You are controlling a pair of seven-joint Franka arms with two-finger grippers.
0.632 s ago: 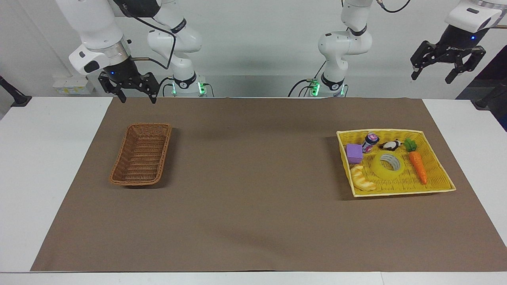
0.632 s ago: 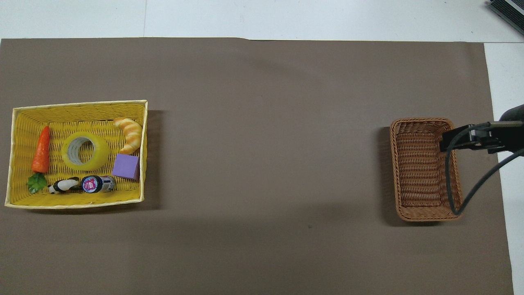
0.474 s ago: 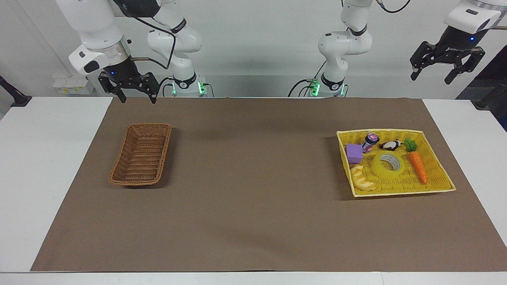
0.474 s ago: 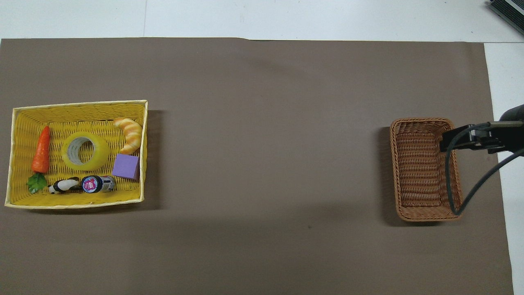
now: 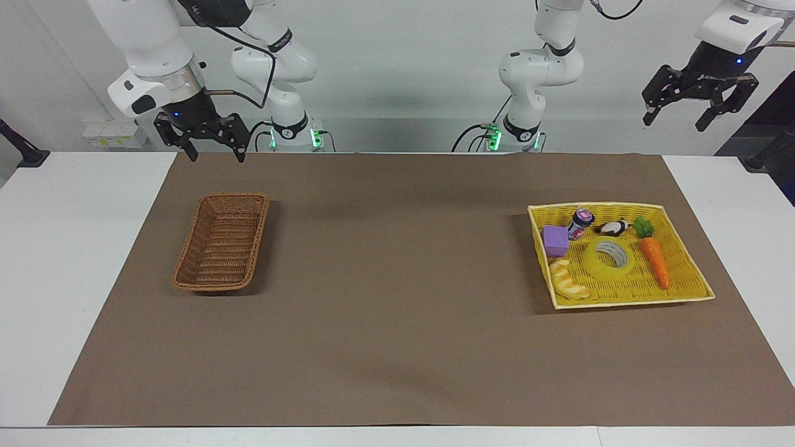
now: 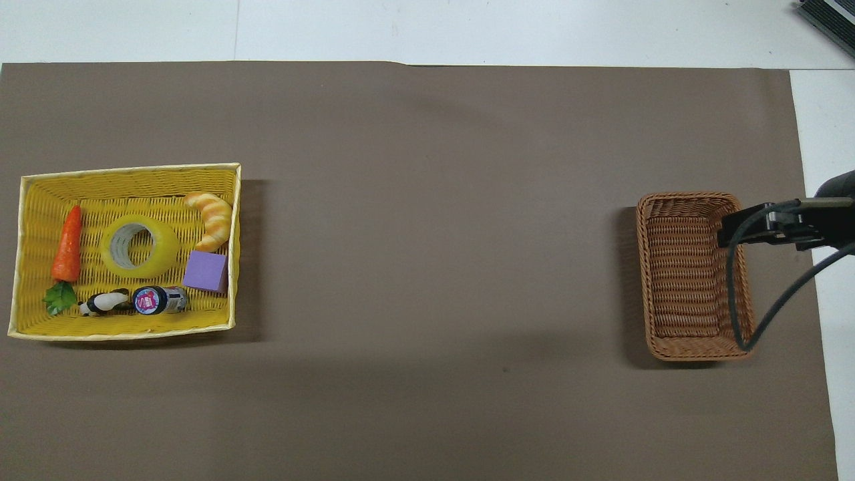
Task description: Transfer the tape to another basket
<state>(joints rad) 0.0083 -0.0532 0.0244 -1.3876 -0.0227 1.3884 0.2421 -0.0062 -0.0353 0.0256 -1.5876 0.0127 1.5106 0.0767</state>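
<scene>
Neither gripper has moved since the earlier frames, the left gripper still hanging high off the table's end by the yellow mesh tray (image 5: 689, 292); everything on the table is lying as it was. Its fingers are spread and gripping nothing. The right gripper (image 5: 214, 144) is waiting in the air over the table edge just at twelve o'clock of the wicker basket (image 5: 220, 243) in the facing view, jaws likewise released and empty.

The tape (image 5: 610, 259) is still lying flat in the middle of the yellow mesh tray, hole upward. Read on a clock face centred on the roll in the overhead view, the carrot (image 6: 67, 243) is lying at nine o'clock, the croissant (image 6: 211, 217) at about two, the purple block (image 6: 206, 270) at four, and the small bottle (image 6: 157, 300) and black-and-white toy (image 6: 102, 303) between five and seven.

Judging by this, nothing of the task is done yet: the wicker basket is sitting empty at the right arm's end of the brown mat (image 5: 397, 298), well apart from the tray. Reaching, grasping, carrying across and releasing are all still remaining.
</scene>
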